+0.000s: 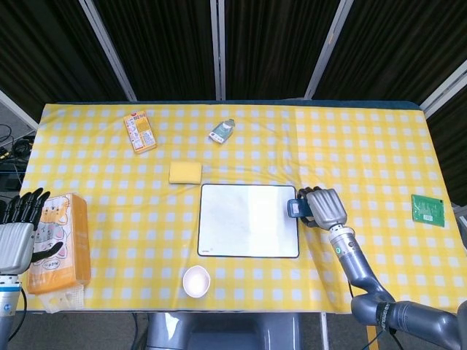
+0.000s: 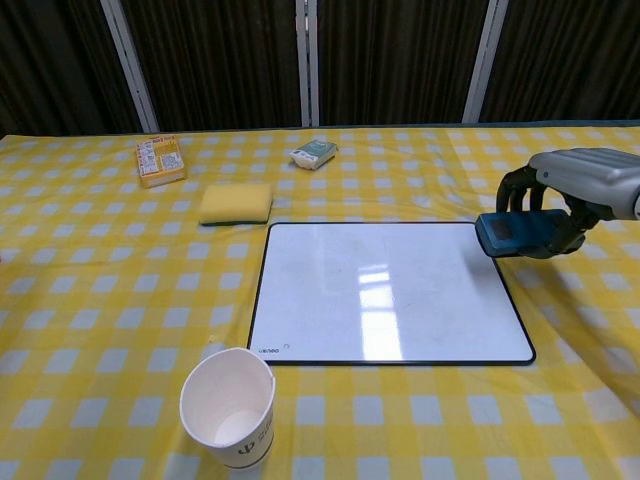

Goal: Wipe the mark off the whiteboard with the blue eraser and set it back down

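Note:
The whiteboard (image 1: pixel 248 220) (image 2: pixel 385 292) lies flat at the table's middle, its white face showing no mark that I can make out. My right hand (image 1: pixel 325 208) (image 2: pixel 570 195) grips the blue eraser (image 1: pixel 297 208) (image 2: pixel 512 234) at the board's right edge, near its far right corner. The eraser sits just above or on the board frame; contact is unclear. My left hand (image 1: pixel 18 226) hangs at the table's left edge, fingers apart and holding nothing, beside a tissue pack; the chest view does not show it.
A yellow sponge (image 1: pixel 185 173) (image 2: pixel 236 203) lies just beyond the board's far left corner. A paper cup (image 1: pixel 196 281) (image 2: pixel 228 408) stands in front of the board. An orange box (image 1: pixel 139 131) (image 2: pixel 161 160), a small packet (image 1: pixel 221 132) (image 2: pixel 314 153), a tissue pack (image 1: pixel 60 244) and a green card (image 1: pixel 428 210) lie further out.

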`<state>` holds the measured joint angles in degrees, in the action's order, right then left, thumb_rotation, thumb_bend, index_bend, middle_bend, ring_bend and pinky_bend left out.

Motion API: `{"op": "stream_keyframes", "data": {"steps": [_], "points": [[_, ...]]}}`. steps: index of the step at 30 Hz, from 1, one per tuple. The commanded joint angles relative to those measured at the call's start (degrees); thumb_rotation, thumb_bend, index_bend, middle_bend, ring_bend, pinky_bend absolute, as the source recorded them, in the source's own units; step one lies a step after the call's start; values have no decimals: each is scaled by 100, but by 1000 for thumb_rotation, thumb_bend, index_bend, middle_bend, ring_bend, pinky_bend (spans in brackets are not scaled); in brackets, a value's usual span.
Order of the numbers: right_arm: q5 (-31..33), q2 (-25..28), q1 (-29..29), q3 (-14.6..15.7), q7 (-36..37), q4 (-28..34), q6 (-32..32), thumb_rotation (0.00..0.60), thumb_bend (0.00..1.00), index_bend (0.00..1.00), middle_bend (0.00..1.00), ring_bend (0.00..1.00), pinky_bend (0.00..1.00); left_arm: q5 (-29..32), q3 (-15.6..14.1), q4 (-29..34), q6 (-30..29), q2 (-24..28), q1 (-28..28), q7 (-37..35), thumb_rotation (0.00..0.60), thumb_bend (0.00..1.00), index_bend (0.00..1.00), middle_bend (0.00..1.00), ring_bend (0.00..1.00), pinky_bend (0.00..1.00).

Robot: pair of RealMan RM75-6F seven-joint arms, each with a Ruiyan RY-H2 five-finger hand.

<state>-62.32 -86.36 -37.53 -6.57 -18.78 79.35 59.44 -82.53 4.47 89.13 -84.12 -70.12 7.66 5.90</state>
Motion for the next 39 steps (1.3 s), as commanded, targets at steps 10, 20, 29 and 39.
{"op": "stream_keyframes", "data": {"steps": [10,20,29,39], "points": [[-72,-144,90,145,-156,-520,-237,600,269,442,250,276,147,-2,-1,2,-6,-9,-3,13,600,0,0,0,0,0],[-102,-121,201,88,-670,-369,129,600,182,66,0,0,0,-21,5,1,-36,-7,-11,-16,600,0,0,0,0,0],[-649,534,857,212,-220,583,1120,600,174,47,0,0,0,-110,-12,65,-167,63,-72,-98,600,0,0,0,0,0],[-2035,848,1921,793,880,379,2739,600,169,0,0,0,0,-271,-101,99,-266,71,-132,-102,600,0,0,0,0,0]]}}
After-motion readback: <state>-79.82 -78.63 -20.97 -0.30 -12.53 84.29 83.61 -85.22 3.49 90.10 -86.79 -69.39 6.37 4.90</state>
